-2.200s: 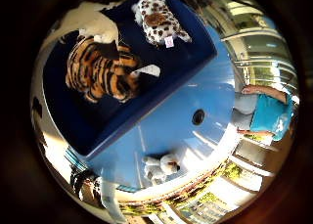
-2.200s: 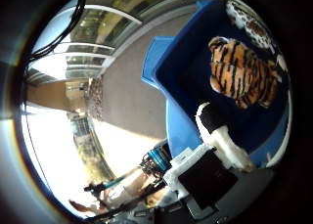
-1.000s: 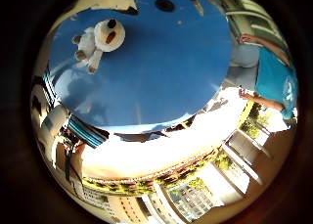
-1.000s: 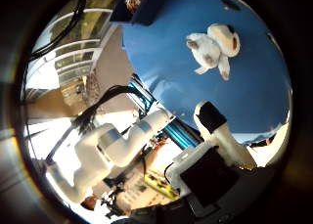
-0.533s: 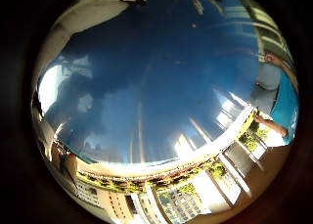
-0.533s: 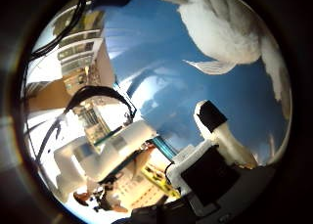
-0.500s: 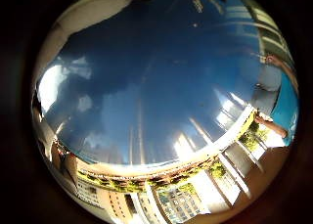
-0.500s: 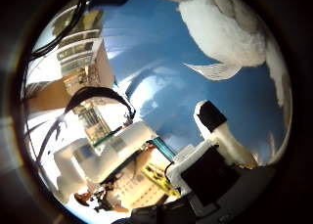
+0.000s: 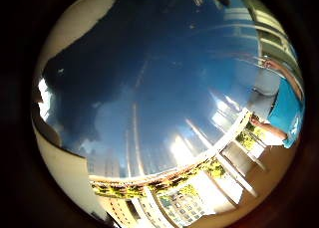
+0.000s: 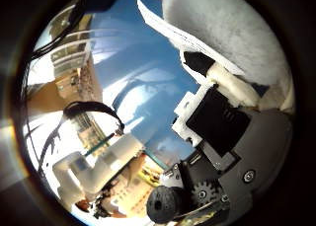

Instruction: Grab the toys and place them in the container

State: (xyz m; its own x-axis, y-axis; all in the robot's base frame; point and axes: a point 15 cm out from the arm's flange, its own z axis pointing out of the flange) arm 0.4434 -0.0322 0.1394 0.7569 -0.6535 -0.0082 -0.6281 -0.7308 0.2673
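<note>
The hand (image 10: 217, 137) is down at the white plush toy (image 10: 232, 33), and what shows of it, a black and white finger, is bent in against the toy's fur in the thumb-side view. This looks like fingers curling onto the toy; whether the rest of the hand has closed round it cannot be seen.

Taking the toy as the landmark: it fills much of the thumb-side view, so it is very close to the palm. A paper tag (image 10: 182, 36) sticks out from its edge, just beside the bent finger. The toy lies on the glossy blue table (image 9: 149, 88), which spreads under the palm and fills most of the little-finger-side view. Only a dark blue corner of the container is in view, at the top edge of the thumb-side view.

The main risk, as a judgement, is a shallow hold. If the finger has caught only loose fur or the tag, the soft toy may slide out or swing free on lifting. The smooth table gives little friction, so a closing finger could also push the toy aside instead of trapping it against the palm.
</note>
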